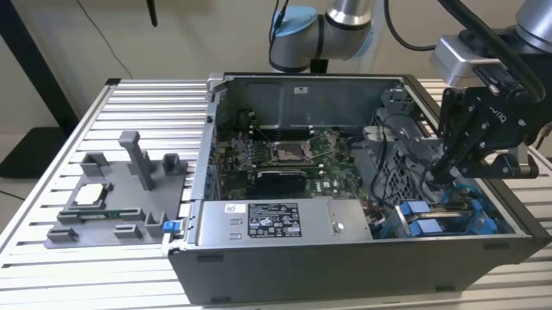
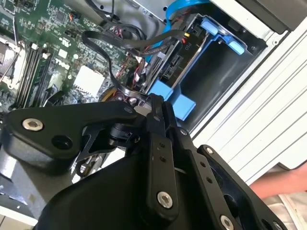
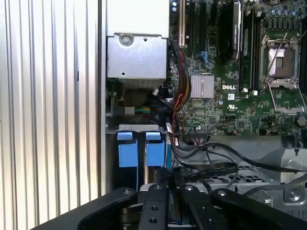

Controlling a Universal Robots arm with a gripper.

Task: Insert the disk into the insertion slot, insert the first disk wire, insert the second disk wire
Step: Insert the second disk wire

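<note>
since the fingers [image 2: 156,108] sit pressed together on a flat black wire [image 2: 125,90] just above the blue-railed insertion slot [image 2: 206,72], the work looks to be at the wiring stage. in the second wrist view the disk [image 2: 165,67] already stands in one bay of that slot, its connector edge facing up, with an empty bay beside it. whether either wire is plugged in i cannot tell. farther off lie the motherboard [image 1: 285,155] and the power-supply box [image 1: 276,221], then the grey fixture tray [image 1: 121,194] on the desk [image 1: 52,265].
</note>
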